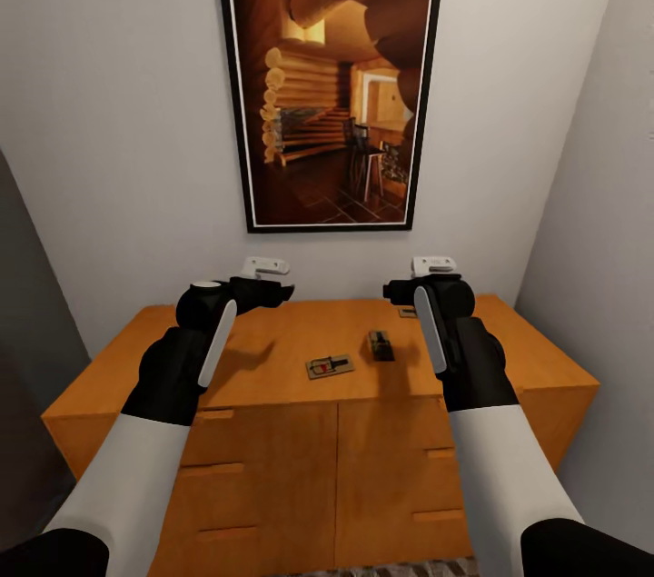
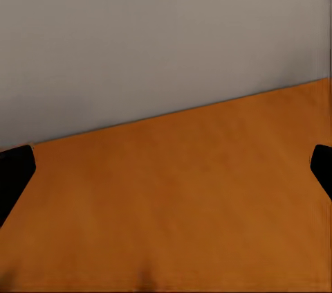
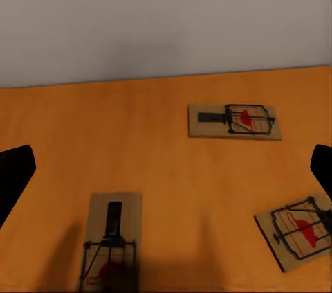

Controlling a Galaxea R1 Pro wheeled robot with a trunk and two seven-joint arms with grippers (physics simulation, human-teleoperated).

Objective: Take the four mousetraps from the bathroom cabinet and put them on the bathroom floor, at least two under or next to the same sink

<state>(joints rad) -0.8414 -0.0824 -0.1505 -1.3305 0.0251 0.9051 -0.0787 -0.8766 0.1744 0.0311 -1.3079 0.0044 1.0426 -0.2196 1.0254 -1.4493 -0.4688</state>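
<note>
We hover right gripper (image 3: 166, 168), jaws wide, over flat brown wooden mousetraps (image 3: 234, 121) on orange-brown cabinet (image 1: 272, 359); we advise descending squarely.

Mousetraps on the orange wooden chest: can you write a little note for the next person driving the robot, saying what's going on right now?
Left gripper: open, empty, above the bare top of the low orange-brown wooden cabinet.
Right gripper: open, empty, above the traps.
Flat brown wooden mousetraps: three show in the right wrist view, one upper, one lower, one at the edge. The head view shows one flat, a darker one beside it, and one partly behind the right gripper. Together the two views show all four.
Done: none grasped, none on the patterned floor tiles.
Left: move all four to the floor, two by the sink.
</note>
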